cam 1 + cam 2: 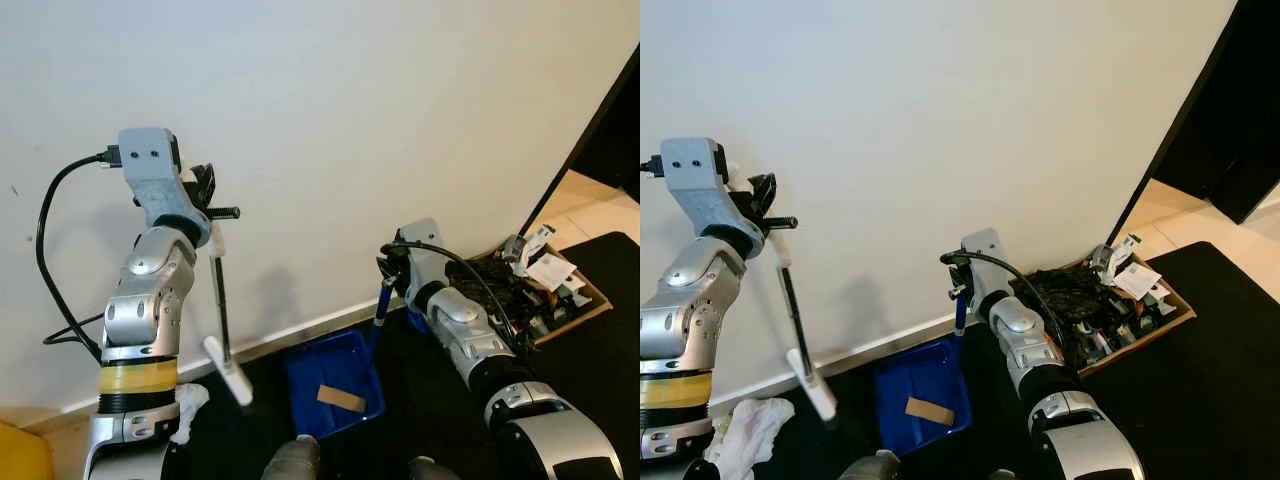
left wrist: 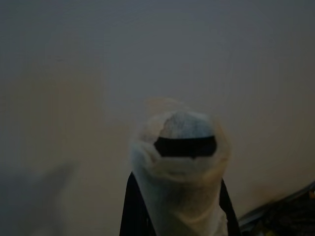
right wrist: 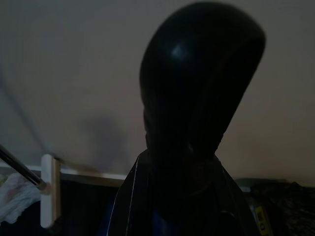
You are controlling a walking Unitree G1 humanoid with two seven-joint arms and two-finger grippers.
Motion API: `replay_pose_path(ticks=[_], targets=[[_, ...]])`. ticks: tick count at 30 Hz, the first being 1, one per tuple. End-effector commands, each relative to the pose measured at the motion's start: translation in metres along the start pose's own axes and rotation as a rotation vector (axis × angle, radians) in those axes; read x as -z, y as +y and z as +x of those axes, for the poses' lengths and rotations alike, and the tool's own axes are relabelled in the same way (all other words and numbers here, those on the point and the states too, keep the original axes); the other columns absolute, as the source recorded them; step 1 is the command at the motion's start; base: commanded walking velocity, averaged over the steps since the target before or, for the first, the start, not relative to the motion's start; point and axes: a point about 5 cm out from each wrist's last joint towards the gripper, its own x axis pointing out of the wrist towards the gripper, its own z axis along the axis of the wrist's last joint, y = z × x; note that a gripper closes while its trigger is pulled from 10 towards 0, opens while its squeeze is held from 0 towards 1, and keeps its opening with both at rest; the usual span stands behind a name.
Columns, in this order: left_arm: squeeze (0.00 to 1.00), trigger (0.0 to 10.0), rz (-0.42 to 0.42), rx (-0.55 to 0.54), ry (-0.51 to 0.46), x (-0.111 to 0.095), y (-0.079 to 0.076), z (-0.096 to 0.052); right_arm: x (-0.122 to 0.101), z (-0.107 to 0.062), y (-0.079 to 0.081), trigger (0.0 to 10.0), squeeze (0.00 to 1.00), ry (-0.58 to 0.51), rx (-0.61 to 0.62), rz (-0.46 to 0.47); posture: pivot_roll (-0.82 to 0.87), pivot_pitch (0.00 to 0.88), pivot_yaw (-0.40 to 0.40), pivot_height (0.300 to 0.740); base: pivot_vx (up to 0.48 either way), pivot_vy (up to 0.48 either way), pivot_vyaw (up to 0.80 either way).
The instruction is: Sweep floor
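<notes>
By wall | left gripper (image 1: 205, 205) jaws clamp broom (image 1: 222, 310) (raised) | right gripper (image 1: 388, 275) jaws clamp dustpan (image 1: 335, 385) handle

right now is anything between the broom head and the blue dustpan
Nothing visible stands between them. The broom head hangs just off the dark floor beside the blue dustpan, with bare dark mat between. A brown cardboard scrap already lies in the pan.
</notes>
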Motion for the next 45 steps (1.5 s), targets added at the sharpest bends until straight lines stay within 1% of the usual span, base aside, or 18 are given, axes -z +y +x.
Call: replay_pose_path(ticks=[1,2,4,5,7,8,10,11,12,17,26,35,41,45], targets=[[0.00,10.0,0.048,-0.022,0.005,0.001,0.007,0.000,-0.007,0.001,0.000,10.0,0.00,-0.035,-0.001,0.000,0.21,0.043,0.028,0.740,0.000,0.000,0.00],[0.00,10.0,0.048,-0.022,0.005,0.001,0.007,0.000,-0.007,0.001,0.000,10.0,0.00,-0.035,-0.001,0.000,0.21,0.043,0.028,0.740,0.000,0.000,0.00],[0.00,10.0,-0.015,-0.018,0.022,0.004,0.006,0.000,-0.007,0.001,0.000,10.0,0.00,-0.036,-0.002,-0.002,0.21,0.043,0.028,0.740,0.000,0.000,0.00],[0.00,10.0,-0.032,-0.018,0.024,0.005,0.005,-0.001,-0.007,0.001,0.000,10.0,0.00,-0.036,-0.002,-0.002,0.21,0.040,0.027,0.740,0.000,0.000,0.00],[0.00,10.0,-0.032,-0.018,0.024,0.005,0.005,-0.001,-0.007,0.001,0.000,10.0,0.00,-0.036,-0.002,-0.002,0.21,0.040,0.027,0.740,0.000,0.000,0.00],[0.00,10.0,-0.029,-0.021,0.027,0.006,0.004,-0.001,-0.007,0.001,0.000,10.0,0.00,-0.036,-0.002,-0.002,0.21,0.038,0.026,0.740,0.000,0.000,0.00],[0.00,10.0,0.017,-0.016,0.034,0.009,0.003,0.000,-0.008,0.002,0.000,10.0,0.00,-0.037,-0.003,-0.003,0.21,0.037,0.024,0.740,0.000,0.000,0.00],[0.00,10.0,0.017,-0.016,0.034,0.009,0.003,0.000,-0.008,0.002,0.000,10.0,0.00,-0.037,-0.003,-0.003,0.21,0.037,0.024,0.740,0.000,0.000,0.00],[0.00,10.0,0.037,-0.011,0.032,0.009,0.002,0.000,-0.008,0.002,0.000,10.0,0.00,-0.037,-0.004,-0.004,0.21,0.037,0.024,0.740,0.000,0.000,0.00],[0.00,10.0,0.059,0.015,0.030,0.011,-0.004,0.001,-0.008,0.002,0.001,10.0,0.00,-0.036,-0.007,-0.005,0.21,0.038,0.025,0.740,0.000,-0.052,0.00],[0.00,10.0,0.067,0.018,0.037,0.013,-0.006,0.002,-0.008,0.001,0.001,10.0,0.00,-0.037,-0.003,-0.001,0.21,0.046,0.027,0.740,0.000,-0.390,0.00],[0.00,10.0,0.070,0.001,0.042,0.014,-0.003,0.003,-0.009,0.001,0.002,10.0,0.00,-0.055,-0.009,0.015,0.21,0.053,0.027,0.740,0.000,-0.398,0.00],[0.00,10.0,0.074,-0.022,0.059,0.016,0.001,0.003,-0.009,0.001,0.002,10.0,0.00,-0.056,-0.011,0.016,0.21,0.055,0.026,0.740,0.274,-0.339,0.00],[0.00,10.0,0.078,-0.041,0.074,0.019,0.004,0.003,-0.009,0.001,0.003,10.0,0.00,-0.056,-0.014,0.017,0.21,0.057,0.026,0.740,0.369,0.000,0.00]])
